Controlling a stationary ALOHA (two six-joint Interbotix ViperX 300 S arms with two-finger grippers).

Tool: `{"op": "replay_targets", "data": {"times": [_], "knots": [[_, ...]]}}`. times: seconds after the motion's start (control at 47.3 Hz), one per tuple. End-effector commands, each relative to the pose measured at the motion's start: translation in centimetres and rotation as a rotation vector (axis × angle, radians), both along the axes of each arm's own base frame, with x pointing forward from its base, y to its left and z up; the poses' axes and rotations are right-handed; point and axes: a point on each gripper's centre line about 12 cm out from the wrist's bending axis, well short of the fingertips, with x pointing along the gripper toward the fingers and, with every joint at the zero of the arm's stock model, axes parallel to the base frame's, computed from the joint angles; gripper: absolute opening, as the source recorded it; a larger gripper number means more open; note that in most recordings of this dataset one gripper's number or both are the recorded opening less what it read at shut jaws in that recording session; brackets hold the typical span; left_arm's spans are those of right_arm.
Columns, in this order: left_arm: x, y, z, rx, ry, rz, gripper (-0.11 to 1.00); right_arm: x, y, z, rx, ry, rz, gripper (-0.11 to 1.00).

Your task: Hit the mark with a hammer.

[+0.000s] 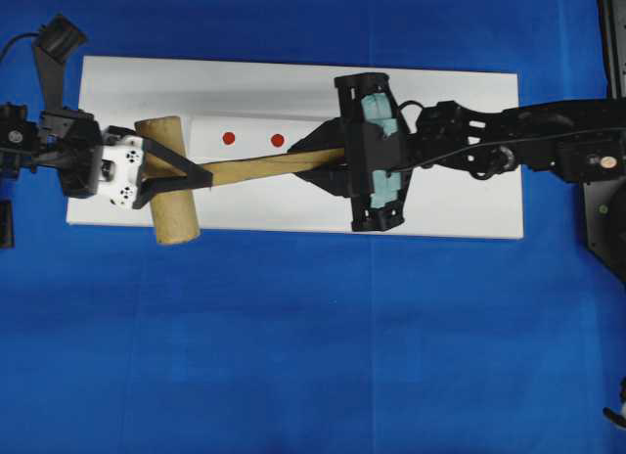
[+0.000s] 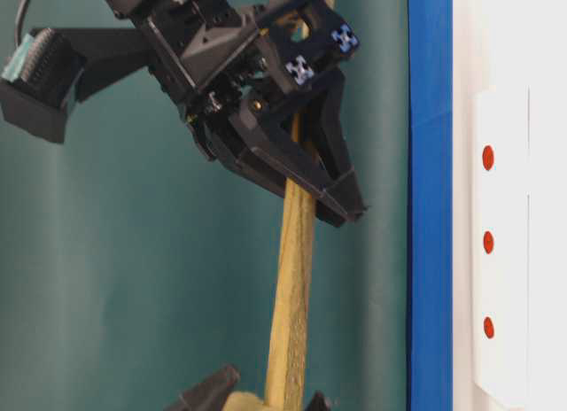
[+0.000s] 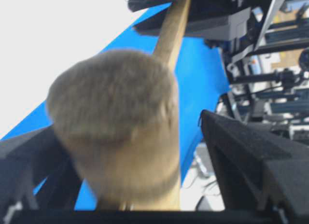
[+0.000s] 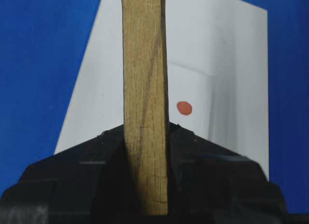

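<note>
A board [image 1: 293, 214] lay across the middle of the cloth [image 1: 293, 356]. Over the board the hammer [image 1: 254, 168] stretched left to right, its head [image 1: 168, 194] at the board's left end and its handle [image 4: 145, 103] running right. The left gripper [image 1: 181, 170] stood around the head, one finger on either side, and the right gripper [image 1: 328, 160] clamped the handle's right end. Two marks [image 1: 252, 138] sat on the board just behind the handle, between the grippers.

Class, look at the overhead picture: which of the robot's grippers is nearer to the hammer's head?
Left. The left gripper has its open fingers on either side of the hammer's head. The right gripper is shut on the handle's far end, away from the head.
</note>
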Motion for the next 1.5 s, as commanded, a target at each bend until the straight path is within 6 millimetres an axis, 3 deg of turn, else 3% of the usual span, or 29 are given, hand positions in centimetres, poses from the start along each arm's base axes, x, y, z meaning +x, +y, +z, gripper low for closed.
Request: {"op": "replay_targets", "data": {"times": [0.0,0.466,0.825,0.994,1.481], "knots": [[-0.7,0.0,0.7,0.005,-0.017,-0.004,0.79,-0.5,-0.2,2.0,0.003,-0.056,-0.012,0.07],[-7.0,-0.2,0.2,0.003,0.09,-0.01,0.78,-2.5,-0.1,2.1,0.023,-0.055,-0.022,0.07],[-8.2,0.2,0.5,0.07,0.065,-0.023,0.78,-2.4,0.1,2.1,0.079,-0.058,-0.046,0.07],[-8.2,0.8,0.5,0.243,0.064,-0.067,0.78,-2.4,2.0,1.9,0.15,-0.057,-0.034,0.07],[-8.5,2.7,0.8,0.811,0.002,-0.179,0.78,-2.1,10.5,-0.2,0.312,-0.095,-0.053,0.07]]}}
